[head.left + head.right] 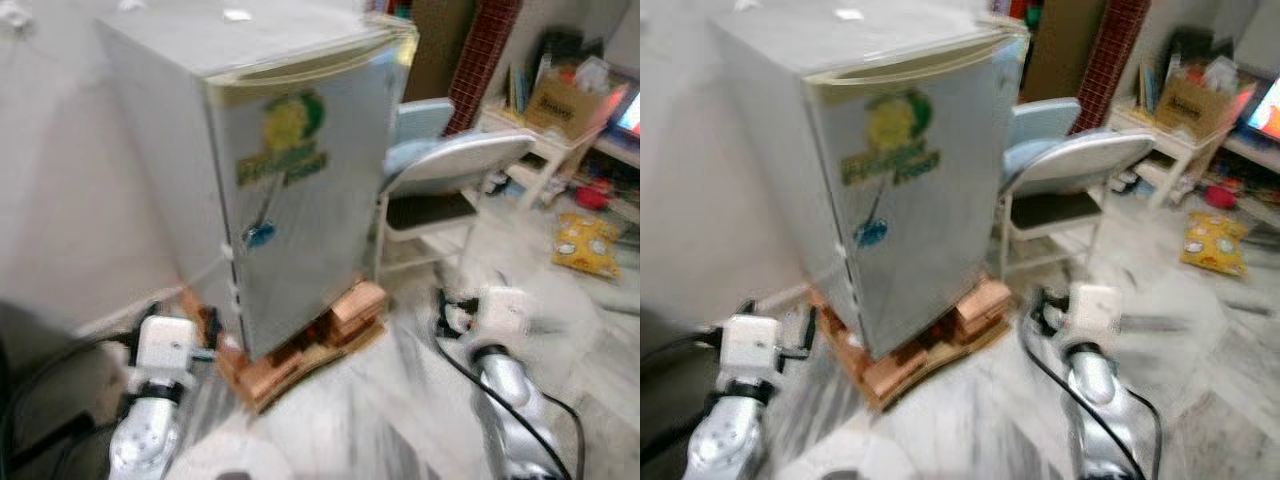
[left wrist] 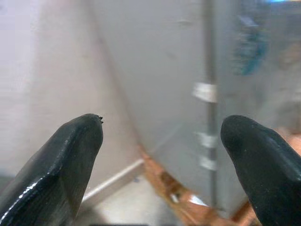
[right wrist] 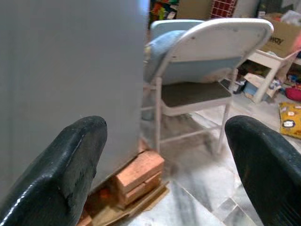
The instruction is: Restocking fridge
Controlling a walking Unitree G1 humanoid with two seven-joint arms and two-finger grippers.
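A white metal folding chair [image 1: 455, 175] with a dark seat stands on the pale marble floor [image 1: 400, 400], with a second pale blue chair [image 1: 420, 120] just behind it. Reddish bricks [image 3: 138, 172] rest on a flat wooden board [image 1: 300, 375] low on the floor. Farther off, a white shelf unit [image 1: 545, 150] carries a cardboard box [image 1: 570, 100] and some books. A yellow printed packet [image 1: 585, 243] lies on the floor near that shelf unit. A plain pale wall [image 1: 60, 200] stands on the other side.

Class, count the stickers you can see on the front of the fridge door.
2: a large yellow-and-green sticker on the upper fridge door, and a small blue sticker below it near the door's edge. Blur may hide others.
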